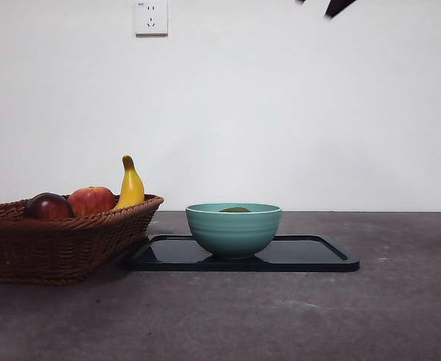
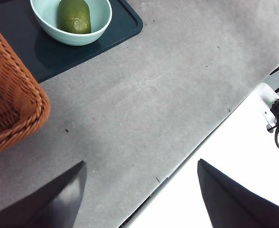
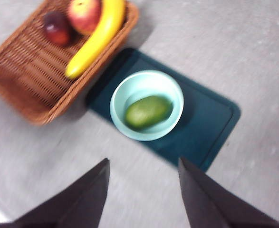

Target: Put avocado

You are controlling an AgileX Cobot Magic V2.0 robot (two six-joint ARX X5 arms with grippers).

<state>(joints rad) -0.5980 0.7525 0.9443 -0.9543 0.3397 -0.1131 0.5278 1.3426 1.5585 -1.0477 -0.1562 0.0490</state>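
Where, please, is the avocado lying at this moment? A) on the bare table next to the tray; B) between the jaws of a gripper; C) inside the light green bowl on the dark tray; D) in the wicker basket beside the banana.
C: the avocado lies inside the bowl that stands on the dark tray, apart from the basket, and both grippers are empty.

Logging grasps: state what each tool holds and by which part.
Nothing is held. The left tool and right tool are both open and empty above the table; the avocado lies in the bowl.
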